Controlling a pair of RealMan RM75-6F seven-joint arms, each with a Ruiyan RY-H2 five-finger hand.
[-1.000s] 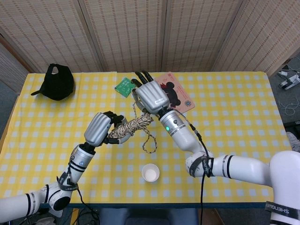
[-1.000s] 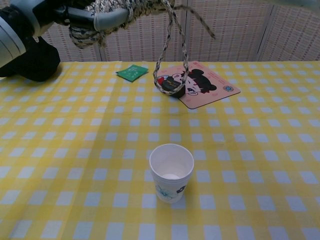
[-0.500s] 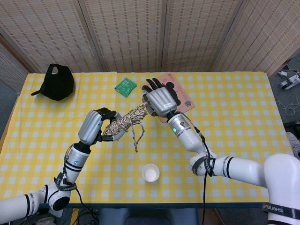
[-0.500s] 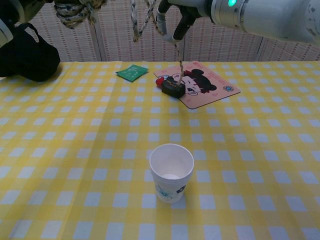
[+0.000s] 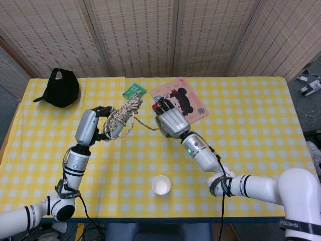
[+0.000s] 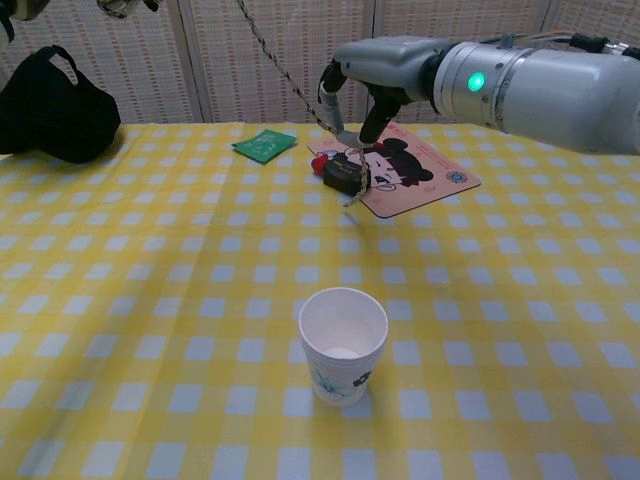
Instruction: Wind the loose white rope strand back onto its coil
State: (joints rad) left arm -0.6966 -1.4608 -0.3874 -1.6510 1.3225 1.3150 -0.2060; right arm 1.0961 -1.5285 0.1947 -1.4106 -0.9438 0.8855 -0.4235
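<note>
- Above the checked tablecloth [image 5: 251, 130], my left hand [image 5: 90, 125] holds the rope coil [image 5: 123, 114] up in the air, fingers wrapped round its lower end; coil tilts up toward the green packet [image 5: 134, 92].
- Loose strand [image 5: 145, 124] runs from the coil across to my right hand [image 5: 170, 122], which pinches it near the fingertips; in the chest view the strand [image 6: 280, 75] slants down taut to that hand [image 6: 350, 90].
- Right hand sits over the near edge of the pink cartoon mat [image 5: 193, 103], just above a small dark object with a red part [image 6: 342, 172]; can't tell what that is.
- Step, as I judge it: mid-wind, one wrap being laid, strand pulled out sideways before it goes round the coil.
- Next move calls for carrying the strand over and round the coil while the left hand keeps it steady; tension has to stay on or the wraps slacken.
- How much strand is left beyond the pinch: can't tell, hidden by my hand.
- Also on the table: paper cup [image 5: 161, 185] near the front, black cap [image 5: 61, 88] at far left. Neither is near the rope.
</note>
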